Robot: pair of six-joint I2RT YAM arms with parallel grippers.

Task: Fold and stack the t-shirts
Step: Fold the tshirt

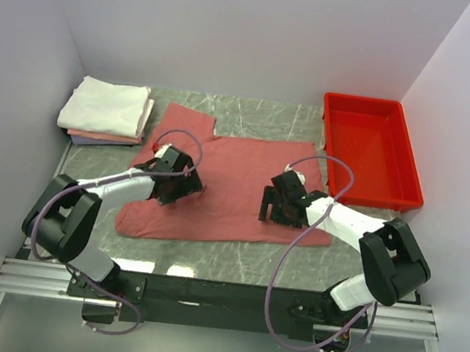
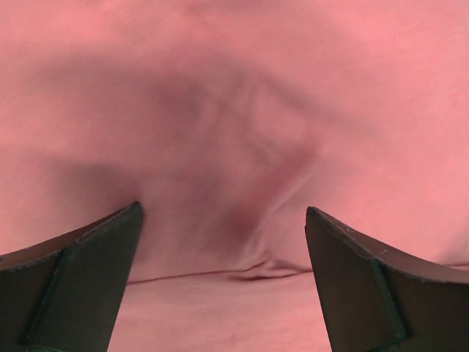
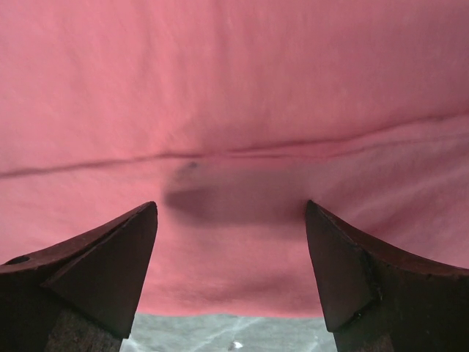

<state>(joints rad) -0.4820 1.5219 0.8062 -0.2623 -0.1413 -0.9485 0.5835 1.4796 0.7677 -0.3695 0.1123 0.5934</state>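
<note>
Nearest the overhead camera, a mounting rail point(image 1: 25, 275) crosses the near edge of the bench point(image 1: 233, 257) and carries both arms. Beyond it, a salmon-red t-shirt point(image 1: 235, 172) lies spread flat across the middle of the marbled bench, one sleeve pointing far-left. The left arm point(image 1: 114, 183) reaches over the shirt's left part and the right arm point(image 1: 341, 219) over its right part. The left jaws and the right jaws both point down at the cloth, well apart from each other. At the far left sits a stack of folded t-shirts point(image 1: 106, 107), white on top and pale pink beneath, near that sleeve. At the far right a red plastic tray point(image 1: 371, 154) stands just beside the shirt's far-right corner.

From the left wrist, two dark fingers point(image 2: 73, 286) stand at the near corners of the view. The left jaws are fully open with nothing between them. Blurred, softly wrinkled salmon cloth fills everything beyond, with a crease running left to right between the fingers, just short of the tips. Whether the tips touch the cloth I cannot tell.

From the right wrist, the fingers point(image 3: 95, 279) are likewise spread, and the right jaws are wide open and grip nothing. Smooth salmon cloth crossed by a stitched seam fills the view. Its near edge lies between the fingers, with a strip of grey bench showing below it.
</note>
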